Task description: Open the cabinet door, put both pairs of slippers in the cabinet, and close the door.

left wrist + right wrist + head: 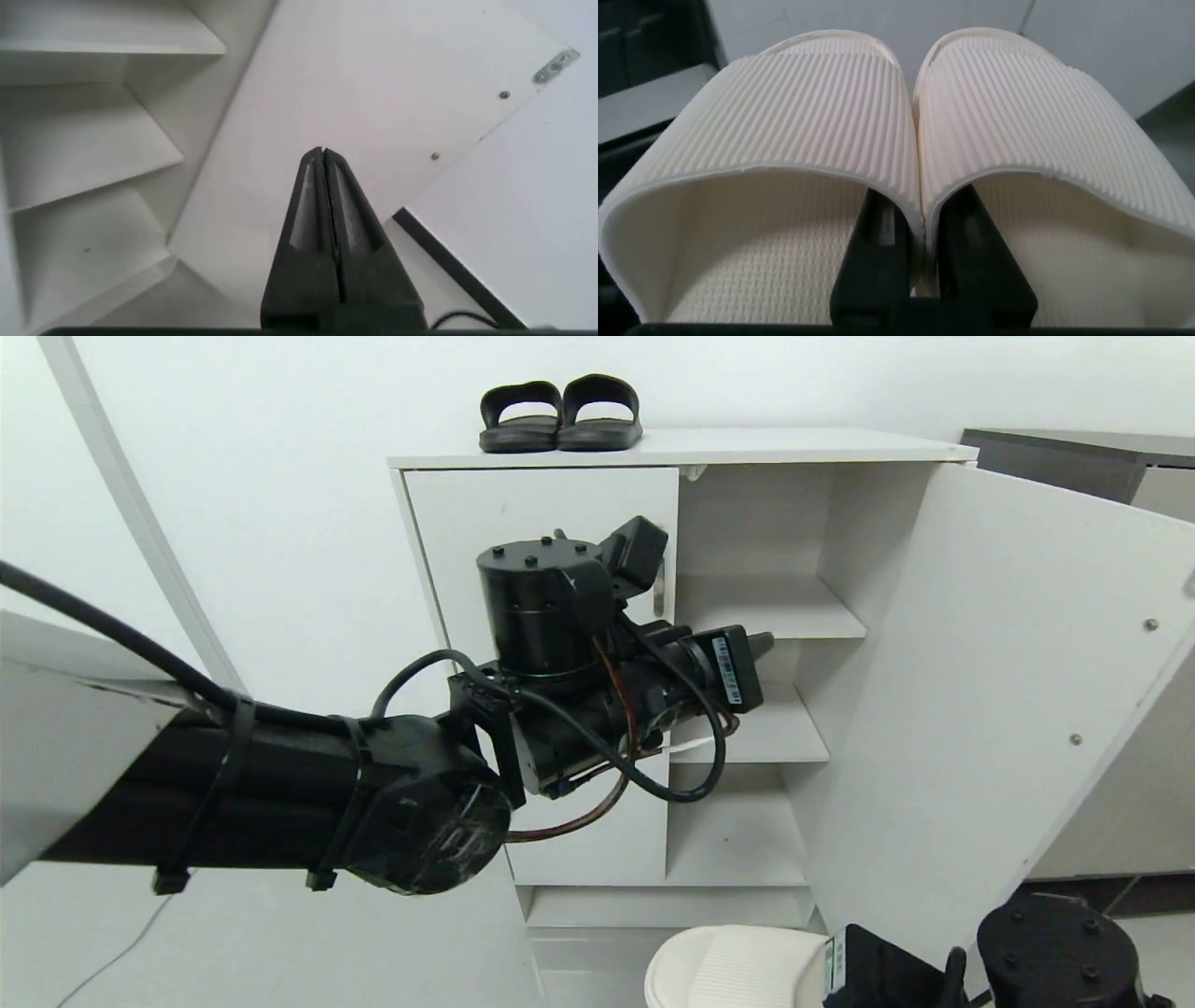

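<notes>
In front of us the cabinet (672,446) is standing with its door (980,709) open, black slippers (560,415) sitting on top. Our left gripper (322,154) is hovering clenched, empty, by the shelves (766,611); our right gripper (915,280) is pinching the cream slippers (822,112) low by the door.

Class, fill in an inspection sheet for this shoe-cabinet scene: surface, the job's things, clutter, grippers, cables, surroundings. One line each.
Surface: cabinet top, white, bearing the black slippers side by side.
Job's things: right door swung open on shelves; left door shut; cream slippers held together.
Clutter: nothing seen.
Grippers: left gripper shut, holding nothing, before the open door; right gripper shut on the cream slippers' inner edges.
Cables: black cables looped at the left wrist; thin wire on the floor.
Surroundings: white wall; grey unit to the right.
</notes>
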{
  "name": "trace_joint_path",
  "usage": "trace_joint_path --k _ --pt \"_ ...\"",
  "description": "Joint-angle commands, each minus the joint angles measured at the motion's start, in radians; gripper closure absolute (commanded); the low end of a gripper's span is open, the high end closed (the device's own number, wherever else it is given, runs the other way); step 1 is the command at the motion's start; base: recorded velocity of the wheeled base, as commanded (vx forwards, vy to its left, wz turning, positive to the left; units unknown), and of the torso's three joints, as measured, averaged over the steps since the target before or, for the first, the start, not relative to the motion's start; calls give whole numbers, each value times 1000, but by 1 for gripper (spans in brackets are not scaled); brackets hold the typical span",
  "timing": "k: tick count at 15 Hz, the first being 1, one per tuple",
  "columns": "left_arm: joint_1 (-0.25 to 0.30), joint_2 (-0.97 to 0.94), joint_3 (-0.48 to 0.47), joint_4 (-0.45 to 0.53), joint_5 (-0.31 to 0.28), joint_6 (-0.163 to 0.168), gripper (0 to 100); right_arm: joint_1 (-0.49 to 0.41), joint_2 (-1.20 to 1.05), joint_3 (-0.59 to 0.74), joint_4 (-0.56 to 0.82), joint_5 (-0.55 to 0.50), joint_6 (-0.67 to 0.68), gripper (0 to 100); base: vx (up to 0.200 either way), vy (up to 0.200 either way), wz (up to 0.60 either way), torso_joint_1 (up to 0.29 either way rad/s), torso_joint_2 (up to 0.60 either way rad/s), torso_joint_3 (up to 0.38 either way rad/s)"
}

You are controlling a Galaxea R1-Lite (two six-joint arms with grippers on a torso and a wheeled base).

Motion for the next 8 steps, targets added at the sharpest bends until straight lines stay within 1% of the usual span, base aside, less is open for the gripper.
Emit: trace_joint_path --k 1,2,3,4,5,6,7,8 --pt "14 -113 82 6 63 2 100 -58 56 -46 -26 -18 36 100 0 0 0 0 0 0" --pt "25 -165 115 12 78 3 100 -78 75 -68 -39 -59 65 100 0 0 0 0 0 0" --pt "54 -285 190 32 95 8 100 -94 116 -132 -42 -207 117 100 0 0 0 0 0 0" --pt "83 -402 265 103 127 25 100 -107 160 -204 -40 -315 160 100 0 0 0 0 0 0" --pt "100 -460 300 158 152 38 100 -118 184 -239 -40 -354 180 100 0 0 0 0 0 0" --pt "152 -632 389 319 208 71 100 -143 245 -308 -36 -440 225 100 0 0 0 0 0 0" --pt "170 -705 423 382 233 80 100 -153 263 -330 -34 -483 234 100 0 0 0 0 0 0" --pt "216 -860 497 506 300 100 100 -187 303 -376 -34 -576 236 100 0 0 0 0 0 0"
